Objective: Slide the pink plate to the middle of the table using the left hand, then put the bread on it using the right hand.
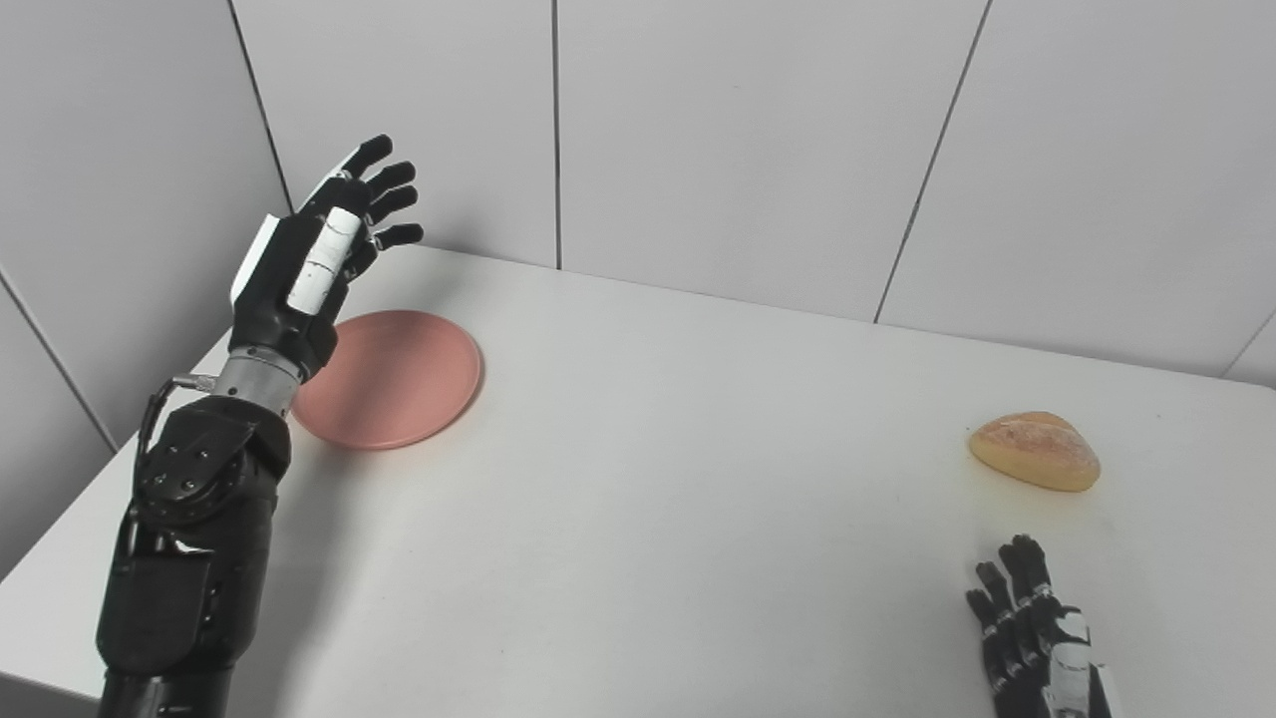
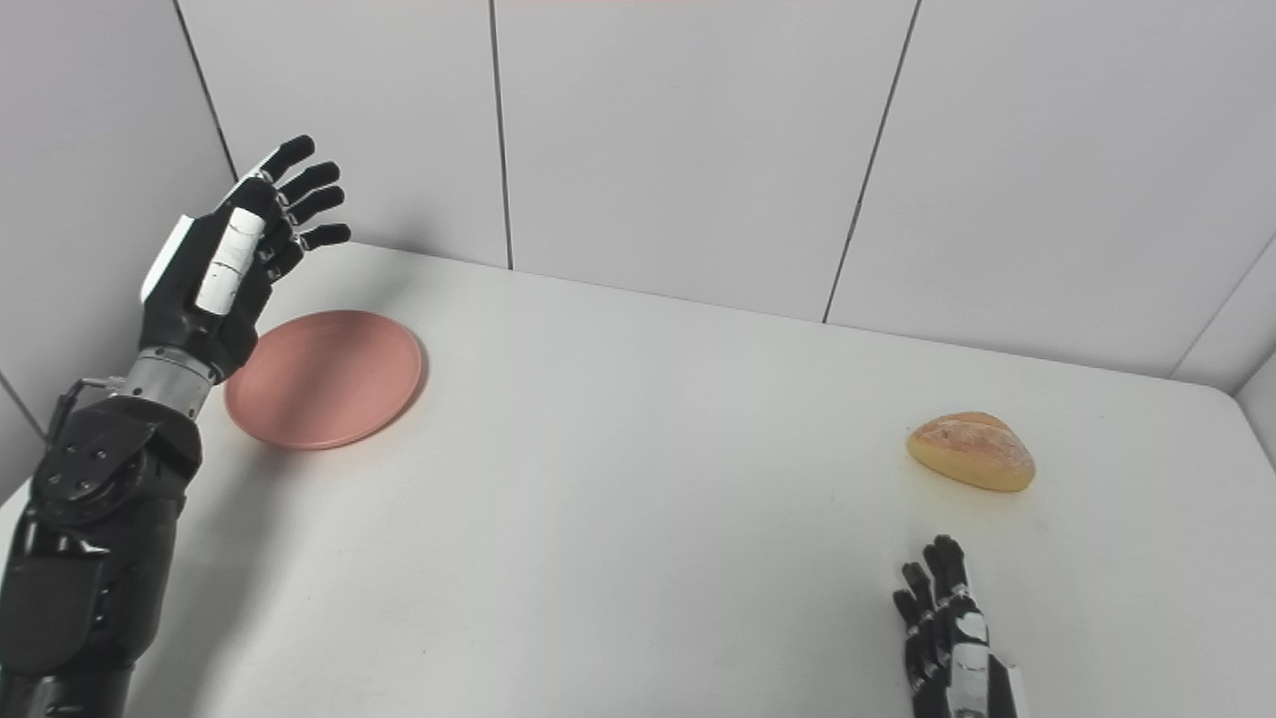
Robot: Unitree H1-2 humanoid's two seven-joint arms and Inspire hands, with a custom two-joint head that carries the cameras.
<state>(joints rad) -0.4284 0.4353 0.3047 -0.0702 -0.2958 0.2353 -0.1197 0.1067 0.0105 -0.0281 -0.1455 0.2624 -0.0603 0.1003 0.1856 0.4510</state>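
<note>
A round pink plate lies flat near the table's far left corner. My left hand is raised above the plate's left rim, open, fingers spread and pointing up and to the right, holding nothing. The wrist hides a small part of the rim. A golden bread roll rests on the table at the right. Low at the front right, my right hand lies just short of the bread, open, its fingers stretched toward the roll without touching it.
The white table runs from the left edge to the rounded far right corner. Grey panelled walls stand close behind it and along its left side.
</note>
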